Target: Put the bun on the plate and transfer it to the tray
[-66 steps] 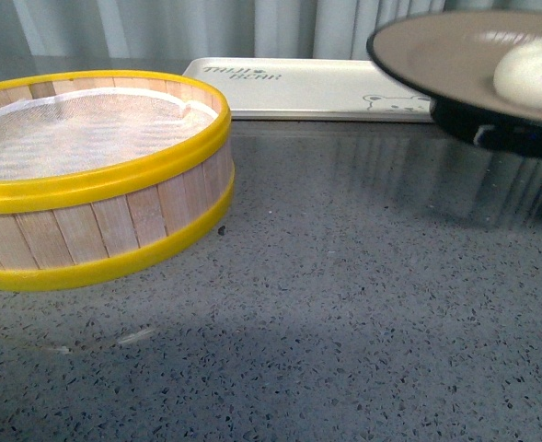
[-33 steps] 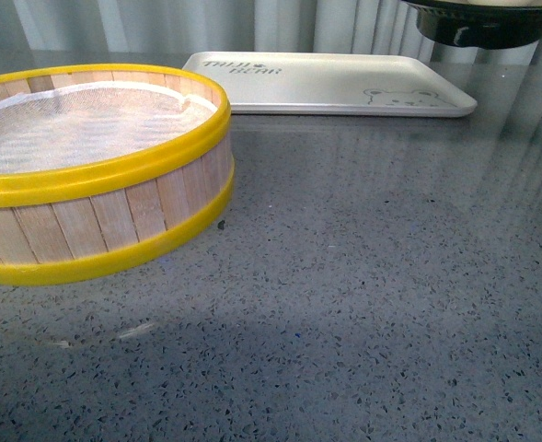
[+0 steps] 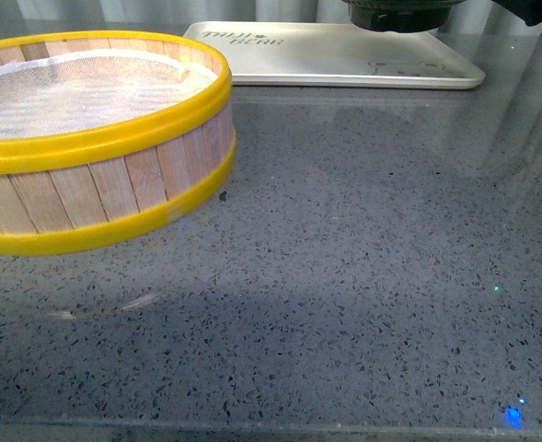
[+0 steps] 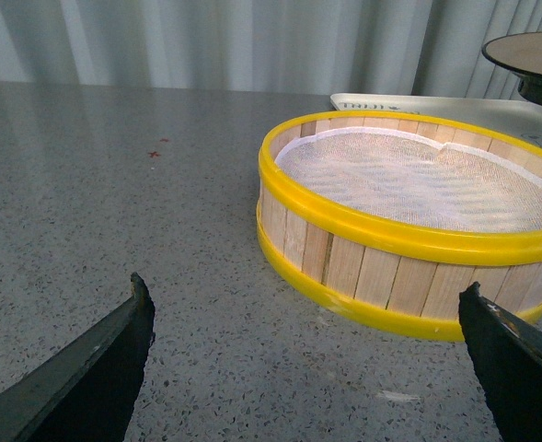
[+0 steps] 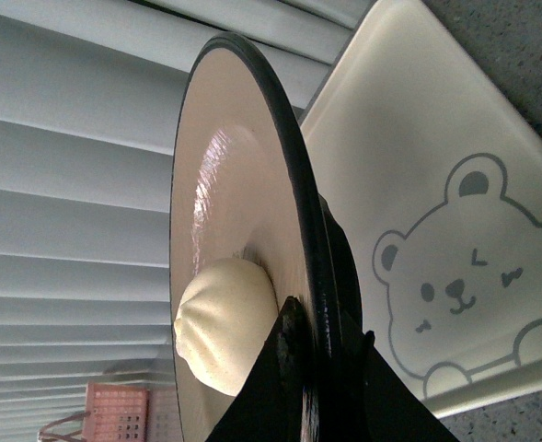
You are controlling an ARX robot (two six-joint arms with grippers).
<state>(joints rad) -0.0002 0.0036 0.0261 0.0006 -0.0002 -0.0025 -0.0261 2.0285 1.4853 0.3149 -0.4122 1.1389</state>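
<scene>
Cream-white bun (image 5: 223, 322) sits on the plate's (image 5: 238, 184) beige inside, beside the rim that our right pincer (image 5: 326, 339) clamps. We hold the plate above the tray (image 5: 418, 166), whose long axis runs left-right. Our left pincer (image 4: 305, 304) gapes empty before the steamer basket (image 4: 409, 230) on the surface (image 4: 114, 184).

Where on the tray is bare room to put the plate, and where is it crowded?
The tray is wholly bare, lettering end to bear print. The counter in front of it, right of the steamer basket, is free too. Crowded only at left, where the basket stands.
</scene>
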